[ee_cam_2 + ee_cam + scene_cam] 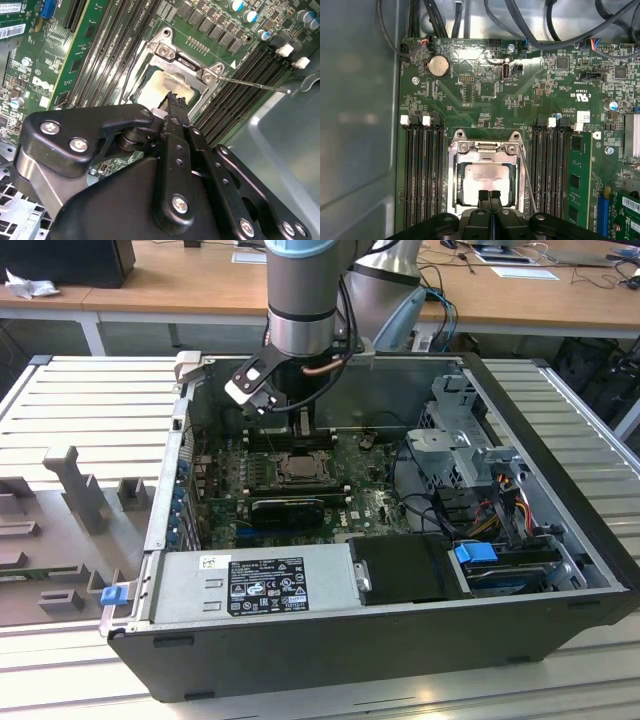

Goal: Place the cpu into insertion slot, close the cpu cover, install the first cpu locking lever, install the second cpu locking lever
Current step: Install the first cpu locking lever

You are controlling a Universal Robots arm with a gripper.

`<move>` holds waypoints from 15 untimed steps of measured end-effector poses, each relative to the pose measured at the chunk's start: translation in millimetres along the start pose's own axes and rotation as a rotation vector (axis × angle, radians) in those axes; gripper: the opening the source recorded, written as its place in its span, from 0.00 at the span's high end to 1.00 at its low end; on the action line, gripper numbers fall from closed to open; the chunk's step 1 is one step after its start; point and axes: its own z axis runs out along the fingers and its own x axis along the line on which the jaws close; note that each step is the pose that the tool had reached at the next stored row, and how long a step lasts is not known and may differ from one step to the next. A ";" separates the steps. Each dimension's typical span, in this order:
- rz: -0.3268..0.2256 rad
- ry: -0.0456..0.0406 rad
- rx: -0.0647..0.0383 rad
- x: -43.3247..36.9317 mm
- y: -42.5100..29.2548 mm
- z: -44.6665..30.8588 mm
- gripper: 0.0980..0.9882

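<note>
First wrist view | cpu seated in insertion slot, cpu cover apparently down | pincer clenched empty, tips at cover edge | step: first locking lever, needs swinging down to latch

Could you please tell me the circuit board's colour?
The circuit board is green, clearest in the first wrist view.

The cpu is pale silvery-beige, the cpu cover silvery, the circuit board green, the tool black.
</note>
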 end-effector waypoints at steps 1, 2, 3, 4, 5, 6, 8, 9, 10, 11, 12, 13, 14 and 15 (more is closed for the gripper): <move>0.000 -0.0001 0.000 0.0 0.0 -0.4 0.99; 0.000 -0.0001 0.000 0.0 0.0 -1.3 0.99; 0.000 0.0000 0.000 0.0 0.0 -2.5 0.99; 0.000 0.0000 0.000 0.1 0.1 -4.2 0.99; 0.000 0.0000 0.000 0.1 0.1 -5.2 0.99; 0.000 0.0000 0.000 0.1 0.1 -6.4 0.99; 0.000 0.0000 0.000 0.2 0.2 -9.4 0.99; 0.000 0.0000 0.000 0.2 0.2 -10.5 0.99; 0.000 0.0000 0.000 0.2 0.2 -11.9 0.99; 0.000 0.0000 0.000 0.3 0.3 -13.2 0.99; 0.000 0.0001 0.000 0.3 0.4 -16.0 0.99; 0.000 0.0000 0.000 0.4 0.4 -18.7 0.99; 0.000 0.0000 0.000 0.4 0.4 -19.4 0.99; 0.000 0.0000 0.000 0.4 0.5 -20.1 0.99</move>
